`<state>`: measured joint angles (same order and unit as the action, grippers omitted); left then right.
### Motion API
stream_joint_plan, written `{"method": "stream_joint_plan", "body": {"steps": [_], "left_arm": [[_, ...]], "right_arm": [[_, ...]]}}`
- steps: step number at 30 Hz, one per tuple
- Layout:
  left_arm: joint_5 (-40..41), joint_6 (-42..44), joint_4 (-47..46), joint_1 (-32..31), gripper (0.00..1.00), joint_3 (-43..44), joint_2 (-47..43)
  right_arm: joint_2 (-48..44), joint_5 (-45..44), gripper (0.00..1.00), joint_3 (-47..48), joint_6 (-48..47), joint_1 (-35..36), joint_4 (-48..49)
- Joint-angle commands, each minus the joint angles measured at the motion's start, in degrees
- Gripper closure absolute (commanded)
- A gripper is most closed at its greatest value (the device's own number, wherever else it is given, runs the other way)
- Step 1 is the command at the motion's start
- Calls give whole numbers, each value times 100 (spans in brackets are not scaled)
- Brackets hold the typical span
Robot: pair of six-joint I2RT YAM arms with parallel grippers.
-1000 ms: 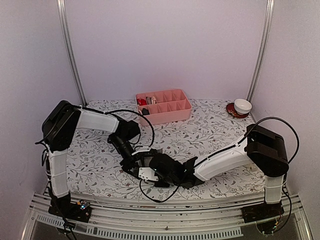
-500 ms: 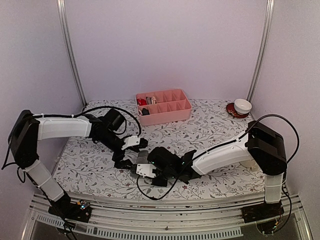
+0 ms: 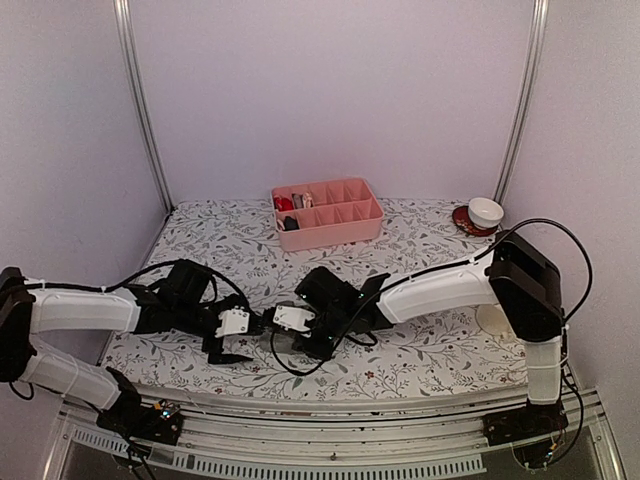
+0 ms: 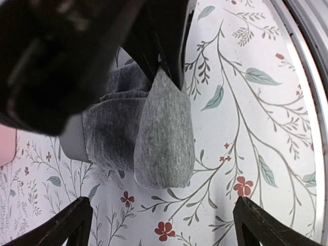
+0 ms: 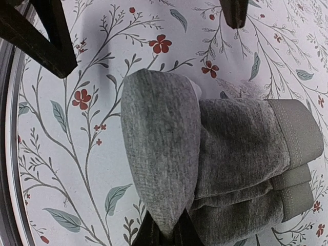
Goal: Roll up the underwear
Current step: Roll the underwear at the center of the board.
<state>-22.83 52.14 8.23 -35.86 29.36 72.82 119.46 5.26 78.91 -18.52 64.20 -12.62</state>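
you have the grey briefs (image 5: 225, 148) folded into a thick bundle with the pale waistband at one end. it lies on the flowered table cover (image 3: 200, 235) near the front edge, between the two arms. the right gripper (image 5: 165, 231) is closed tightly on a loose flap of the cloth and holds it up. the left gripper (image 4: 163, 225) stands wide apart just beside the bundle, holding nothing. i judge the roll is mostly made but not finished: this flap must be tucked in. the second garment i cannot find in any view, so it seems left to do.
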Motion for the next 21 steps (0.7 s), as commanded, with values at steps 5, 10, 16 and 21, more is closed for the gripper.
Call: {"method": "stream_joint_plan", "body": {"steps": [5,10,16,21], "left_arm": [[679,681,-1682,-378,1,-885,-374],[1251,1181,-2758,-1050,2,-1604,-909],[1951,1613,-3463,-1635,5,-1845,-685],[2813,1668,-3710,-1930,18,-1425,269]], "right_arm": [[574,955,97,406,490,-335,-1056],[749,1394,97,560,620,-562,-1208],[814,1711,97,615,727,-705,-1267],[798,1741,97,616,736,-721,-1279]]}}
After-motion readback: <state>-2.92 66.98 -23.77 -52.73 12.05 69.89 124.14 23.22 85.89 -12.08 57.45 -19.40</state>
